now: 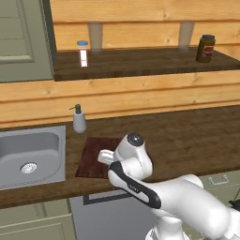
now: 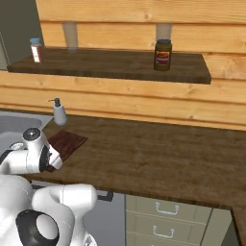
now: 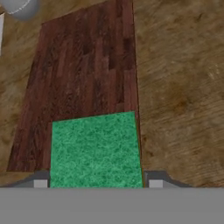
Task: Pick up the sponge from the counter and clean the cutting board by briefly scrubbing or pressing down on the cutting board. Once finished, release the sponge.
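Now the sponge (image 3: 95,149) is being held between closed jaws above the cutting board (image 3: 83,78), near the bench front edge; pressing down is judged next.

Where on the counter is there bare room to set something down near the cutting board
The widest free patch is the counter right of the cutting board, running to its far end. The board's far half is also bare. It is crowded left of the board: the soap dispenser and the sink. The sponge sits between the pincer tips, over the board's near end.
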Robot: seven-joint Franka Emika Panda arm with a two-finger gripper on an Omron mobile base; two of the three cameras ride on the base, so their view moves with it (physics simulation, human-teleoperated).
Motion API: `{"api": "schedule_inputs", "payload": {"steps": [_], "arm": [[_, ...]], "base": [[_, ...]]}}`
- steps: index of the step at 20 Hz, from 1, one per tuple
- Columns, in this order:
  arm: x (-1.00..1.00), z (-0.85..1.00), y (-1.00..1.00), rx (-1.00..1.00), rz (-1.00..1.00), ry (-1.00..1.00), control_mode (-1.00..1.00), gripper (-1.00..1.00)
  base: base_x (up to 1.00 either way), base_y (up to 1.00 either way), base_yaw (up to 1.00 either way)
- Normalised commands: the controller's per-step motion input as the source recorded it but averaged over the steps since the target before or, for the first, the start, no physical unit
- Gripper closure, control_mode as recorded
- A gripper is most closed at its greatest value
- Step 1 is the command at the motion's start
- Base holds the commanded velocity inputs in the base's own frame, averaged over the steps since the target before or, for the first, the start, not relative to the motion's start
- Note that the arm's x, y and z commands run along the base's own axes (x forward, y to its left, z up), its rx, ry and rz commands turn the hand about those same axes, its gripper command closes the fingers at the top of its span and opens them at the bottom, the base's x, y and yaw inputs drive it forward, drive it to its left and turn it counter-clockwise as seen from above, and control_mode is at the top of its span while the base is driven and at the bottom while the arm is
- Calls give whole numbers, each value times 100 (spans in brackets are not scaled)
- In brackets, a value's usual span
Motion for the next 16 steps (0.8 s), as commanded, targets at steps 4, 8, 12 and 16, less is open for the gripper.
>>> {"api": "schedule_inputs", "payload": {"steps": [4, 8, 12, 16], "arm": [[-10, -32, 6, -1, 0, 0, -100, 100], [-1, -70, 9, -3, 0, 0, -100, 100], [-2, -48, 0, 0, 0, 1, -100, 100], [8, -8, -8, 4, 0, 8, -100, 100]], "base": [[0, 0, 0], [0, 0, 0], [0, 0, 0], [0, 0, 0]]}}
